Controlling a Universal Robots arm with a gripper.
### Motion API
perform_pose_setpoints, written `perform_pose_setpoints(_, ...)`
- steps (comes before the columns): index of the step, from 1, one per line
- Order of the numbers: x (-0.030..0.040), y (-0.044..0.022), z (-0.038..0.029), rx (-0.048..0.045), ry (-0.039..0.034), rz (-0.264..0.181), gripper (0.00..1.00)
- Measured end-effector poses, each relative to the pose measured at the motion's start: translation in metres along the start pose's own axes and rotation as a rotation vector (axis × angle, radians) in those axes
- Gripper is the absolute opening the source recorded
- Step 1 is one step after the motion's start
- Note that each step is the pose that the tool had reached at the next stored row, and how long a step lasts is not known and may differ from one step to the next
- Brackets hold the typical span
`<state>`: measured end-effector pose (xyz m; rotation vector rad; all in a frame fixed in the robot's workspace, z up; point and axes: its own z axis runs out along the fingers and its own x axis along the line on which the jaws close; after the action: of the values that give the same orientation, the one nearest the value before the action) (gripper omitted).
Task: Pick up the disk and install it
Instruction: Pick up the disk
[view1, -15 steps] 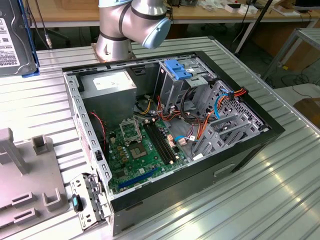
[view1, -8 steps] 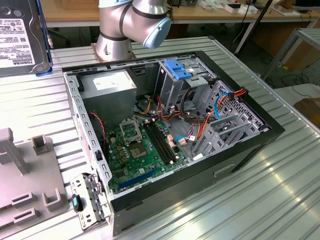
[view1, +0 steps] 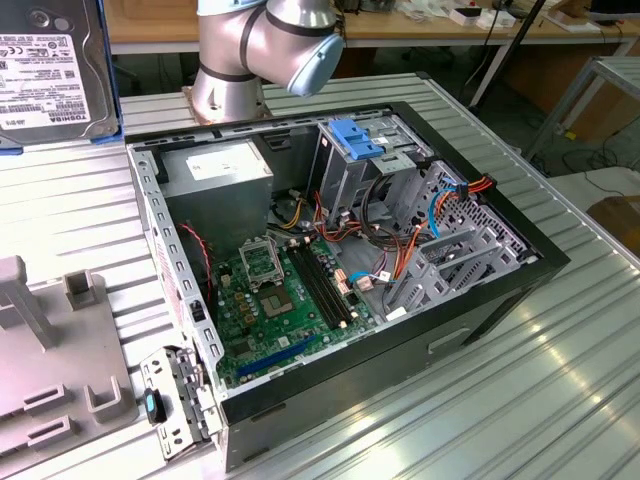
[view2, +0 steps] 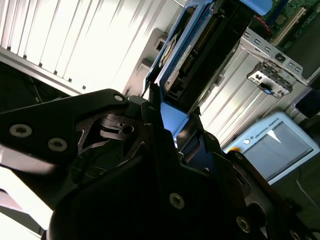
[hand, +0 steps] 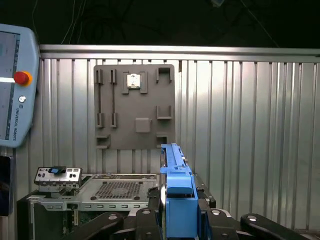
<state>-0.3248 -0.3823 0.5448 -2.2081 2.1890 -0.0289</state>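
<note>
The gripper (hand: 180, 207), a black metal assembly of angular, bolted links, is clamped on the disk (hand: 175, 170), whose bright blue plastic carrier rail is seen edge-on, pinched between the jaws and standing straight out from them in the first wrist view. In the second wrist view the same gripper (view2: 170, 115) is seen from close behind its dark linkages, and the disk (view2: 200, 55) is shown as a flat slab with a dark body, a row of connector pins along one edge and a blue frame around it. In the exterior view the disk (view1: 50, 70) is held at the upper left, its broad grey face with a white printed label turned to the camera and its blue rail along the lower edge. It is kept well apart from the open computer case (view1: 340, 250). The case is a black box laid on its side, in which a green circuit board (view1: 280, 300), tangled coloured wires and a ridged blue bracket (view1: 355, 135) are exposed. The ribbed, shiny metal table (view1: 520, 400) is beneath it, and a matte grey fixture plate (hand: 135, 107) with raised slots is laid on that table.
</note>
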Motion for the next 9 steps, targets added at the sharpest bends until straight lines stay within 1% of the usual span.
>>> perform_pose_setpoints(1, 0.0002, -0.002, 0.0002, 0.0001, -0.0128, 0.0, 0.37)
perform_pose_setpoints(2, 0.0005, -0.0031, 0.0005, 0.0002, -0.017, 0.001, 0.37)
perform_pose_setpoints(3, 0.0012, -0.0047, 0.0012, 0.0, -0.0188, 0.001, 0.37)
perform_pose_setpoints(6, 0.0047, -0.0097, 0.0035, 0.0, -0.02, 0.001, 0.37)
perform_pose_setpoints(7, 0.0061, -0.012, 0.0041, 0.0002, -0.0204, 0.001, 0.37)
perform_pose_setpoints(9, 0.0092, -0.019, 0.0053, 0.0001, -0.021, 0.001, 0.37)
